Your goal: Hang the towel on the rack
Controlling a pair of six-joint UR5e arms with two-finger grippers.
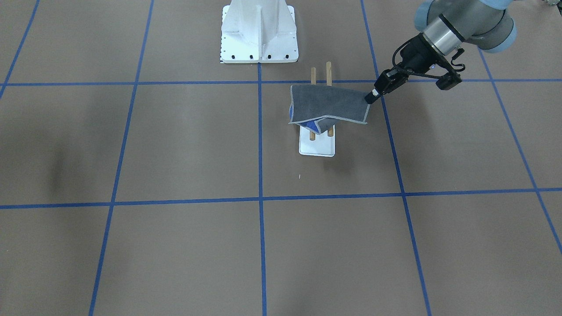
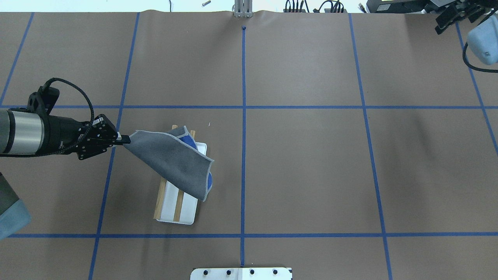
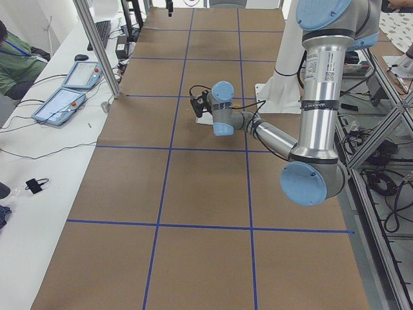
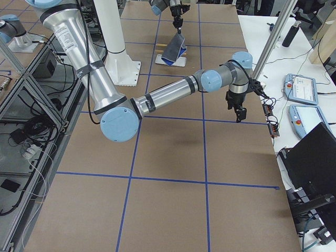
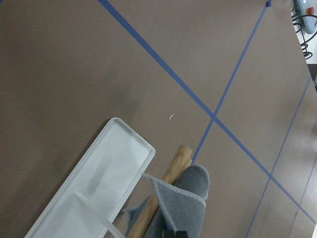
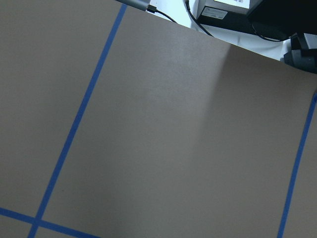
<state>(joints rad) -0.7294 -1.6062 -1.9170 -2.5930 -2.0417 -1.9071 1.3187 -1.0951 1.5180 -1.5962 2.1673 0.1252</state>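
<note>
**Towel draped on rack, corner held by left jaws**

Nearest the robot, the white pedestal (image 2: pixel 241 273) sits at the counter (image 2: pixel 311 175) edge. Further out is the rack (image 2: pixel 170 204), left of centre, with the towel (image 2: pixel 175 159) lying across both rods, grey side up. Blue shows at the fold on the side away from the left arm (image 2: pixel 23 132), and the rod ends stick out on both sides. The left jaws are clenched on one towel corner, held just beside the rack. The right arm (image 2: pixel 480 39) is at the far right corner, well apart from the rack; its jaws are open.
</note>
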